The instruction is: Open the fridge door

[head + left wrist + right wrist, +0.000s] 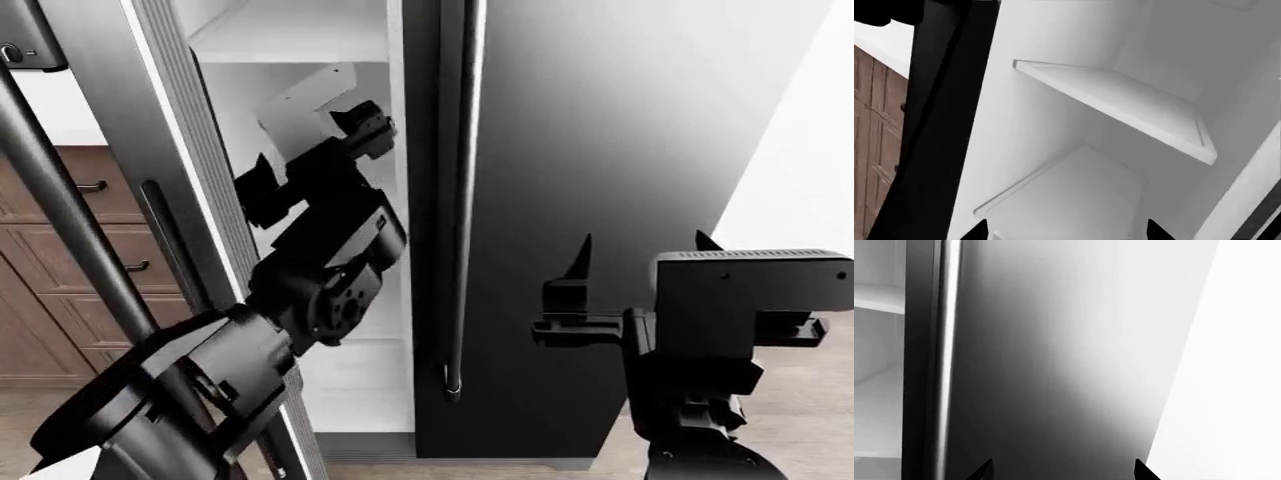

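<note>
The fridge [627,120] is dark glossy steel. Its left door [100,150] stands swung open with its bar handle [54,200] toward me, showing the white inside. The right door is shut, and its handle [467,200] runs down its left edge. My left gripper [314,150] reaches into the open compartment, open and holding nothing. In the left wrist view the left gripper [1069,232] faces two white shelves [1134,100]. My right gripper [642,245] hangs open in front of the shut right door, apart from it. The right wrist view shows the right gripper [1062,470] facing that door [1054,365] and handle [947,340].
Brown wooden drawer cabinets [67,260] under a white counter stand left of the fridge, behind the open door. They also show in the left wrist view as cabinets [874,125]. A white wall [801,170] borders the fridge on the right.
</note>
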